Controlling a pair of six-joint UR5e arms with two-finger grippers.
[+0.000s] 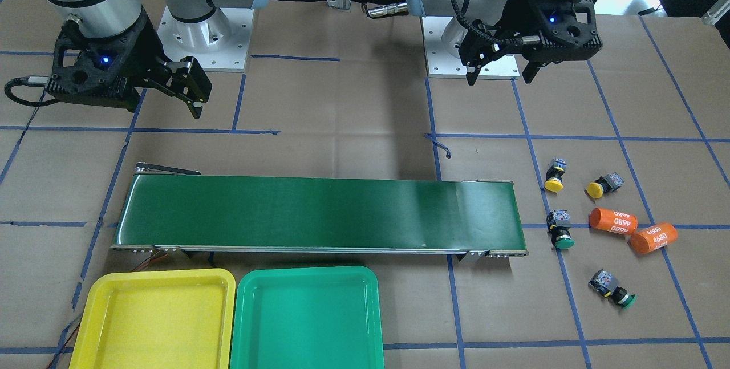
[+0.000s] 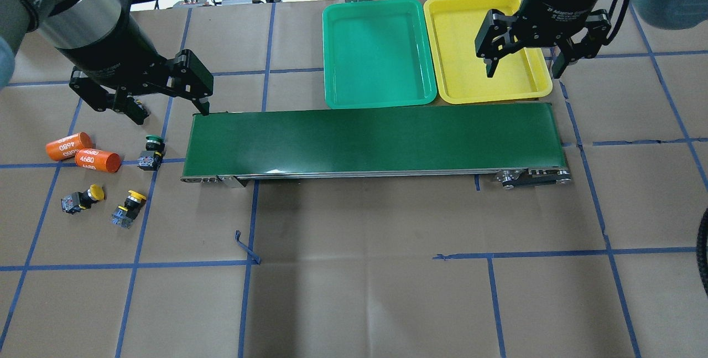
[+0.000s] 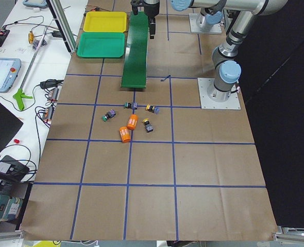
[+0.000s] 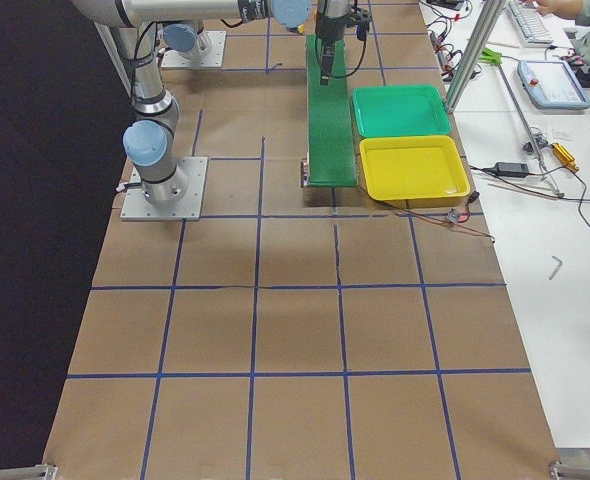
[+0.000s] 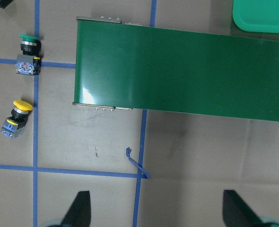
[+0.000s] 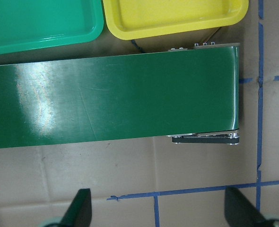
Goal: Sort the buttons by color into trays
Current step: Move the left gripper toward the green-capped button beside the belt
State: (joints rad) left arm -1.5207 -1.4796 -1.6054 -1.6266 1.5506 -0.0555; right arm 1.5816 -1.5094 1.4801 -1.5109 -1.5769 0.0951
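Yellow tray [image 1: 154, 323] and green tray [image 1: 308, 323]: lay nearest, side by side with rims touching, just beside the long edge of the conveyor belt [image 1: 319, 212] that faced away from the robot. Held nothing.

Buttons: all four lay on the paper past the belt's end on the robot's left, none on the belt. First green button [image 1: 560, 229]: lay on its side just beside that end. Second green button [image 1: 611, 288]: lay farther out, on the trays' side of the belt line. Two yellow buttons [image 1: 554, 175] [image 1: 604, 185]: lay near each other, about level with the belt's robot-side edge. Two orange cylinders [image 1: 613, 221] [image 1: 653, 238]: lay among the buttons, marked "4680".

Left gripper [image 2: 172, 114]: hung above the table near the same belt end, fingers spread wide, nothing between them. Was apart from every button.

Right gripper [image 2: 522, 70]: hung near the belt's other end, also spread wide and empty, well apart from the buttons.
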